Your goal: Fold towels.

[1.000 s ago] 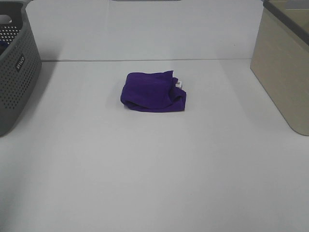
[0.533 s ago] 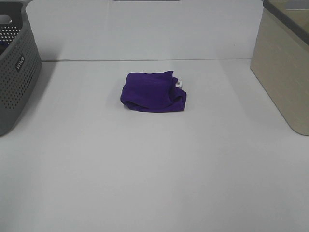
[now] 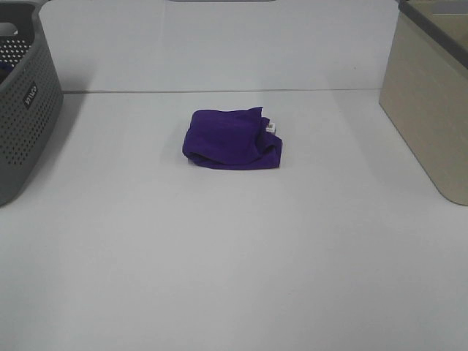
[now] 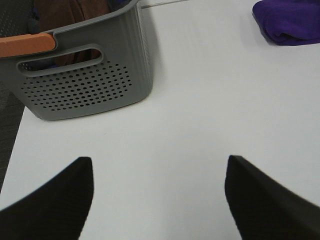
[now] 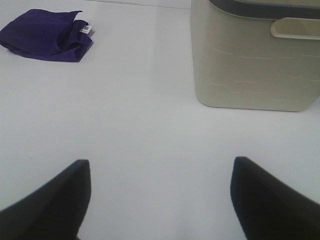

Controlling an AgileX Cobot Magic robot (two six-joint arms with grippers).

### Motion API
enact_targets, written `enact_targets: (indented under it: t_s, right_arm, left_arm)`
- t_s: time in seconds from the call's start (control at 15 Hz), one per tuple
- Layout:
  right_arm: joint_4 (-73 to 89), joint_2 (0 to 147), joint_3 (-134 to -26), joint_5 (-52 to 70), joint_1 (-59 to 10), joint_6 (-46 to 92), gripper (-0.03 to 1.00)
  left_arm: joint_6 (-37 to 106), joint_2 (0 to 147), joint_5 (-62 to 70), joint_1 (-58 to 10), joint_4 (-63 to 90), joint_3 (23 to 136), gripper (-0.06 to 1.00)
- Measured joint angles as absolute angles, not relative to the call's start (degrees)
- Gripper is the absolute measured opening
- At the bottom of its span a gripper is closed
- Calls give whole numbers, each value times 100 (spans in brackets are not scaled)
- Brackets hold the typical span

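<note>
The crumpled deep purple cloth towel (image 3: 232, 139) is lying mid-desk (image 3: 234, 256), well apart from both spread, empty jaws. The perforated grey plastic basket (image 4: 85, 75) is holding brown fabric (image 4: 75, 12); the beige basket's (image 5: 255, 60) inside is hidden.

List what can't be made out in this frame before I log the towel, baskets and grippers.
- Grey basket contents: cut off by the exterior view's edge; the left wrist view shows only brown and purple fabric above its rim.
- Beige basket interior: cropped in both views.
- Towel tag: too small to read.
- Towel's fold layers: bunched, uncountable.
- Left gripper and right gripper: absent from the exterior view; only dark fingertips show.
</note>
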State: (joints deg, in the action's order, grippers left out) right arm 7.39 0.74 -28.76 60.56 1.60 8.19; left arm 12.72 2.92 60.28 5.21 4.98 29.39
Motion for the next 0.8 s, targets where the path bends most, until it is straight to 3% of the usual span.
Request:
enact_targets:
  t_s: [0.8]
  right_arm:
    - [894, -29, -2876, 6050, 160, 814, 76]
  left_arm:
    - [1083, -11, 6028, 470, 521, 2928, 68]
